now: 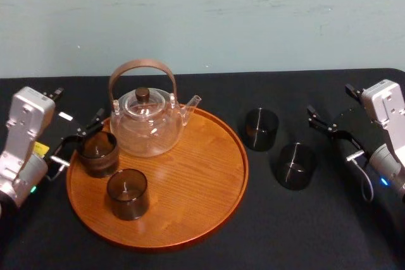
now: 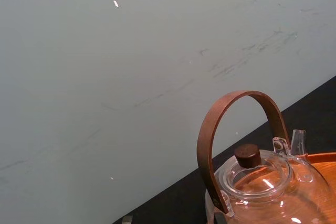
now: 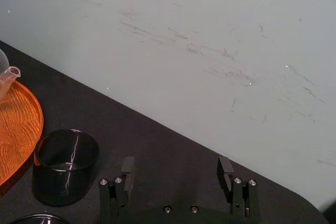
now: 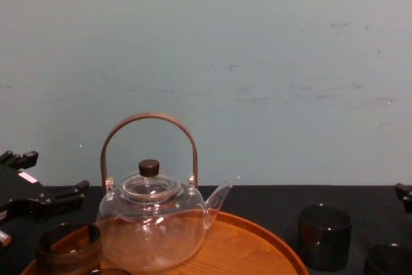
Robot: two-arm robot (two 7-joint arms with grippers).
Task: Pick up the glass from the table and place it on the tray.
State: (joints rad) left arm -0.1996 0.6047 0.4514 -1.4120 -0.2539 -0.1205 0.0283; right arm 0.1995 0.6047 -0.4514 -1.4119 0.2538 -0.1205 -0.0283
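Note:
The round wooden tray (image 1: 190, 181) lies left of centre and holds a glass teapot (image 1: 147, 121) and two dark glasses. One glass (image 1: 98, 153) stands at the tray's left rim, the other (image 1: 127, 193) nearer the front. My left gripper (image 1: 81, 138) is open just left of the rim glass, its fingers apart with nothing between them; in the chest view the gripper (image 4: 45, 185) sits slightly above the glass (image 4: 67, 246). Two more dark glasses (image 1: 261, 129) (image 1: 295, 165) stand on the black table right of the tray. My right gripper (image 1: 329, 132) (image 3: 176, 169) is open and holds nothing, right of them.
The table is covered in black cloth (image 1: 304, 232) and backed by a pale wall (image 1: 253, 17). The teapot's tall wooden handle (image 1: 142, 67) rises at the tray's back left. Bare tray surface lies right of the teapot.

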